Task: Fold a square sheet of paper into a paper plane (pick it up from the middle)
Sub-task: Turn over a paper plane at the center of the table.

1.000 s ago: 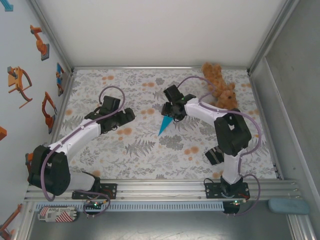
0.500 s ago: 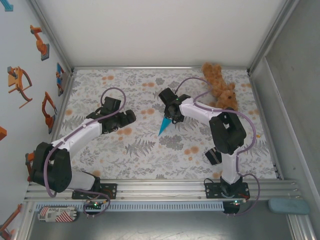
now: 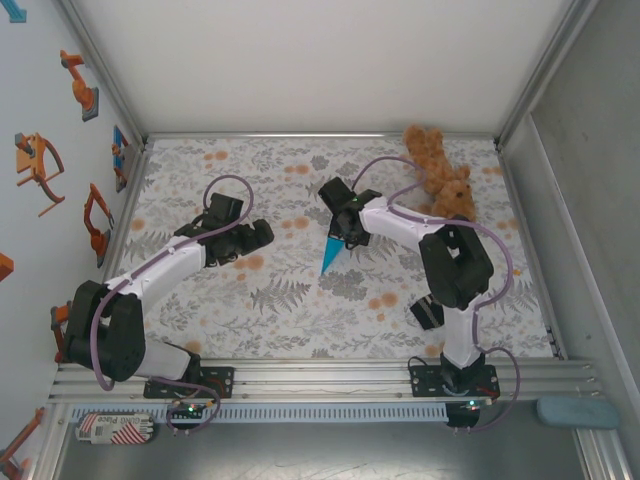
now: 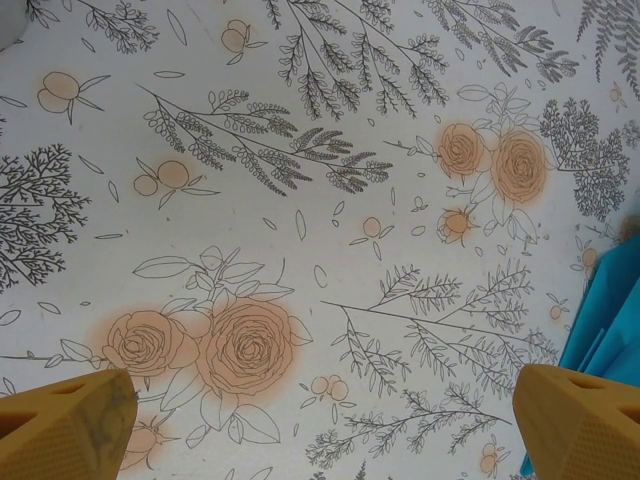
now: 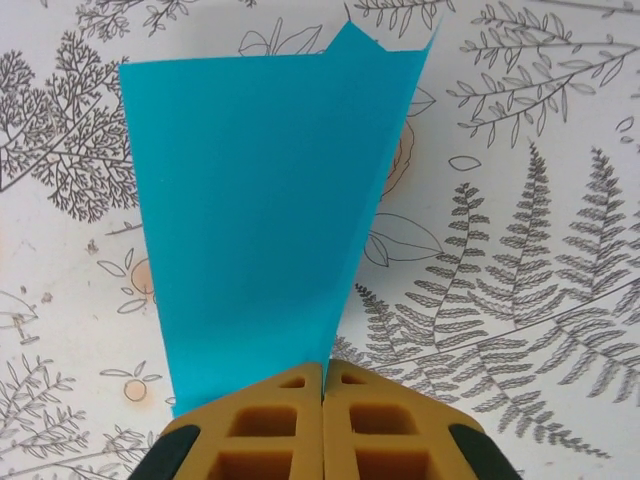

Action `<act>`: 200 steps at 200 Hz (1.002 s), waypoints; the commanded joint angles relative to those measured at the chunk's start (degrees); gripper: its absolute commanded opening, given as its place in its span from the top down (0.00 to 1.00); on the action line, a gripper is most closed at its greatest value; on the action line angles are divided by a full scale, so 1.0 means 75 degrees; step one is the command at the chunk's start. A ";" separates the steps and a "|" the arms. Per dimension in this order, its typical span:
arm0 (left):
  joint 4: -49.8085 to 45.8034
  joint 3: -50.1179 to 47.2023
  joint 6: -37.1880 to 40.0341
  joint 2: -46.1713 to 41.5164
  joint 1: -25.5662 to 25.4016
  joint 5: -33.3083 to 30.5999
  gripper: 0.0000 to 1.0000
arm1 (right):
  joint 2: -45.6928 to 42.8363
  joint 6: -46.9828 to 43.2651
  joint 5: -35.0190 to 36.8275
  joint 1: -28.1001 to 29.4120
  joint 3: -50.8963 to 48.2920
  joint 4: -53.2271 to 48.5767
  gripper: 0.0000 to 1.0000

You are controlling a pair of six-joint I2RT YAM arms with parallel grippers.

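The paper plane is found toward the middle of the table, forward and to the left of the teddy bear. It has been creased into a narrow blue wedge. In the right wrist view the paper plane is seen as a flat, smooth panel above the flowered cloth. One corner runs down into the seam between the fingers.

The right gripper is closed right down, with no gap visible between the jaws. The thin paper appears to be pinched there at the folded edge.

The sheet is judged to be very light and limp, stiff only along its creases, and easily crumpled or torn. A grip is best taken on the layered centre fold, where several thicknesses are stacked. A loose wing edge would be bent by the pinch, or slip out of it. No squeeze beyond a light pinch is called for, and any quick swing can be expected to make the free end flap.

On the far side of the plane from the bear, the left gripper is held spread wide with nothing in it. In its own view the left gripper is pointed at bare cloth, one finger at each lower corner. A sliver of blue paper is caught at the right edge.
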 commanded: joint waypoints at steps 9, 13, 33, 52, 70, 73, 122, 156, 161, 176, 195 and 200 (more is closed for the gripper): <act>0.0061 0.0091 -0.0092 -0.0207 0.0153 -0.0008 0.04 | -0.0717 -0.0718 0.0005 -0.0005 0.0005 0.0553 0.98; 0.0076 0.0058 -0.0115 -0.0243 0.0179 -0.0011 0.04 | -0.0745 -0.0865 -0.0097 0.0002 0.0040 0.0621 0.98; 0.0185 -0.0134 -0.0287 -0.0429 0.0357 0.0031 0.04 | -0.0972 -0.1632 -0.0995 -0.0003 0.0055 0.1387 1.00; 0.0337 -0.0382 -0.0494 -0.0627 0.0564 0.0109 0.04 | -0.1139 -0.2104 -0.2099 -0.0001 -0.0089 0.2352 1.00; 0.0518 -0.0608 -0.0681 -0.0798 0.0747 0.0257 0.04 | -0.1072 -0.2335 -0.3338 -0.0002 -0.0119 0.3143 1.00; 0.0551 -0.0632 -0.0708 -0.0828 0.0773 0.0277 0.04 | -0.1048 -0.2321 -0.3524 0.0000 -0.0129 0.3260 1.00; 0.0785 -0.0851 -0.0972 -0.0909 0.0882 0.0510 0.04 | -0.0267 -0.1867 -0.5230 -0.0078 -0.0303 0.4411 1.00; 0.0943 -0.0967 -0.1066 -0.0913 0.0866 0.0543 0.03 | 0.0165 -0.1676 -0.5799 -0.0207 -0.0588 0.4944 1.00; 0.0974 -0.0986 -0.1085 -0.0905 0.0863 0.0563 0.03 | 0.0200 -0.1647 -0.5825 -0.0228 -0.0646 0.5004 1.00; 0.1157 -0.1056 -0.1136 -0.0813 0.0848 0.0736 0.01 | 0.0262 -0.1531 -0.6042 -0.0318 -0.0851 0.5350 1.00; 0.1543 -0.1133 -0.1225 -0.0636 0.0796 0.1102 0.05 | 0.0375 -0.1447 -0.6158 -0.0434 -0.1071 0.5562 1.00; 0.1644 -0.1153 -0.1243 -0.0590 0.0780 0.1195 0.06 | 0.0407 -0.1431 -0.6190 -0.0462 -0.1110 0.5582 1.00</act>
